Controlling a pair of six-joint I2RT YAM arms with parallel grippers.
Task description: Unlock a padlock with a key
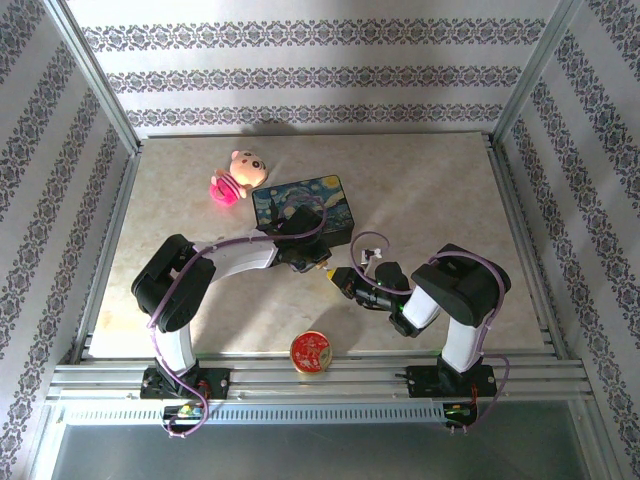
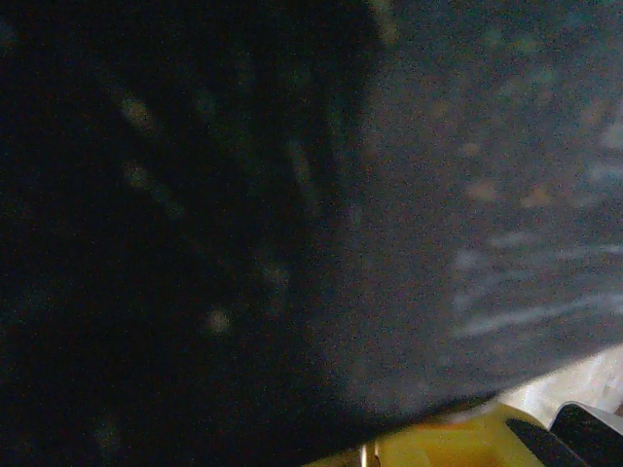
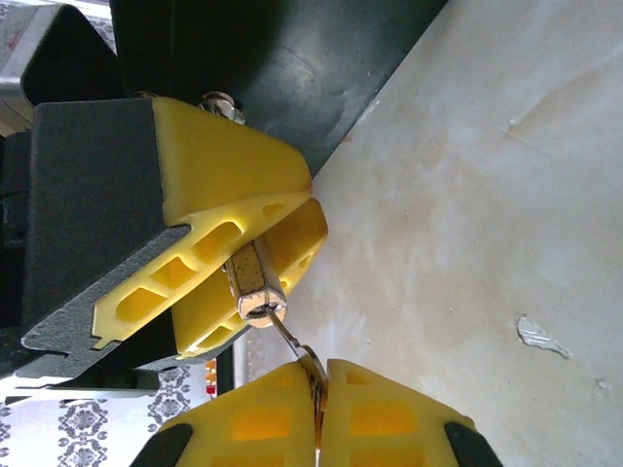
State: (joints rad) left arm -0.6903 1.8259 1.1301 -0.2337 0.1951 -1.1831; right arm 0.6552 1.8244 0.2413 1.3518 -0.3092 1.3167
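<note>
My right jaws are clenching the key [image 3: 310,368] by its head, so that its blade is slanting off to the left at the padlock [image 3: 255,280]. Just ahead of them, my left jaws are gripping that small brass body across its sides and offering its lower end to me over the pale table [image 3: 487,195]. The blade's tip is meeting that end, though I cannot tell how deep it is sitting, and the shackle is hiding inside the grip. Holding the lock this way is, I judge, leaving the keyhole free and bracing the body against a turn. Right behind my left jaws the painted box [image 1: 300,205] is crowding in, giving that wrist little room to back away. Beyond the box a pink plush toy [image 1: 233,177] is lying. A round tin [image 1: 311,351] is sitting well in front of both jaws, out of the way.
</note>
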